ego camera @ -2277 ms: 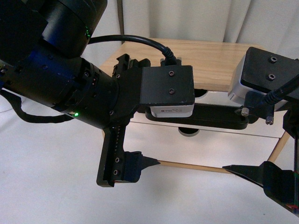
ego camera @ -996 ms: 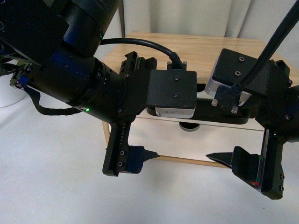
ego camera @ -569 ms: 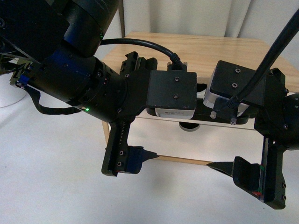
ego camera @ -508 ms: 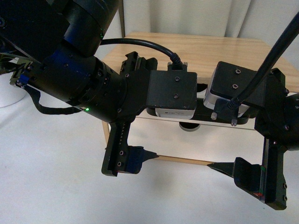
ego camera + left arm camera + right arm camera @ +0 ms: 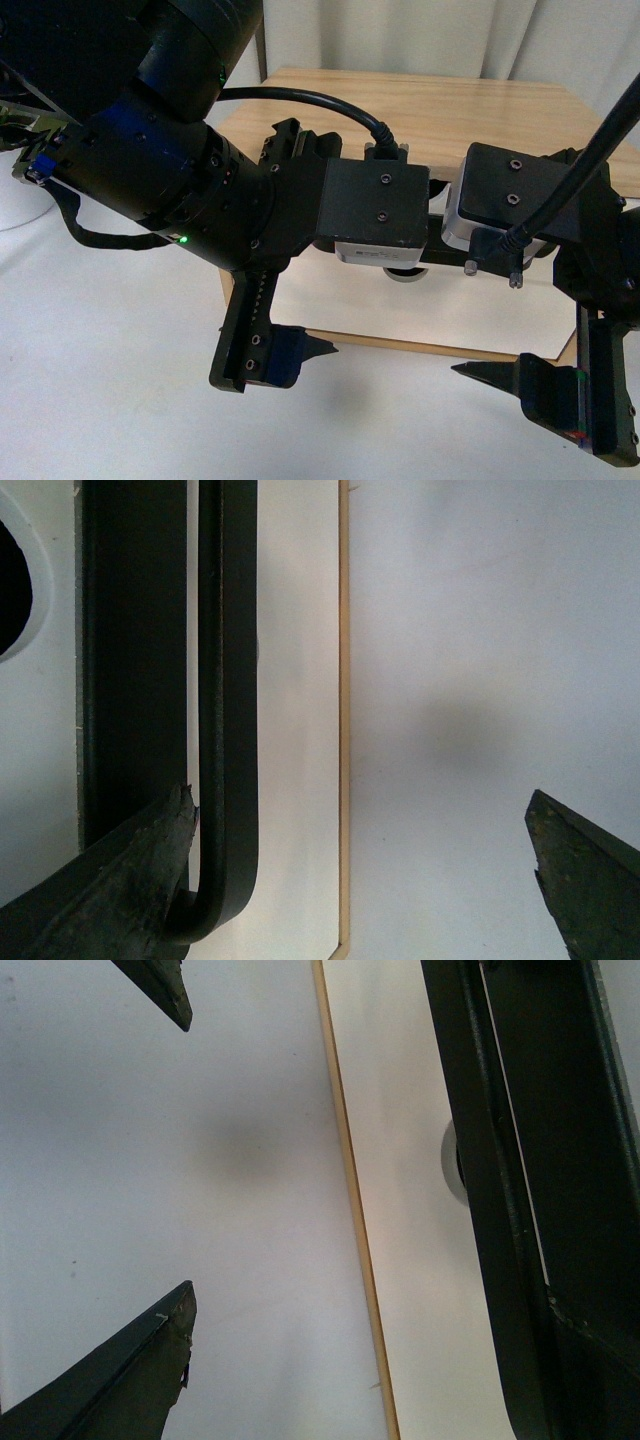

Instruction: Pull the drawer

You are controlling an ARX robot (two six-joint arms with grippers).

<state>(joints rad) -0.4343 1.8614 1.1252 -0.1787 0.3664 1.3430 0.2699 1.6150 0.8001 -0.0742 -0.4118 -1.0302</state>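
— How far along is the pull judged to be?

— Hardly begun, it seems. The drawer is found under the wooden tabletop, mid-scene, with its white front turned to the near side. No interior is shown, so how far out it stands cannot be told.

— Is the black bar handle held?

— No. The left gripper is spread wide and nothing is gripped. One jaw is set just beside the bar's bend, though contact cannot be confirmed. The right gripper is equally wide and empty, and the handle is left clear of its tips.

— What is left?

— Closing on the bar, then the pull itself.

— And the room?

— A plain white floor is seen near, and pale curtains are hung at the far side.
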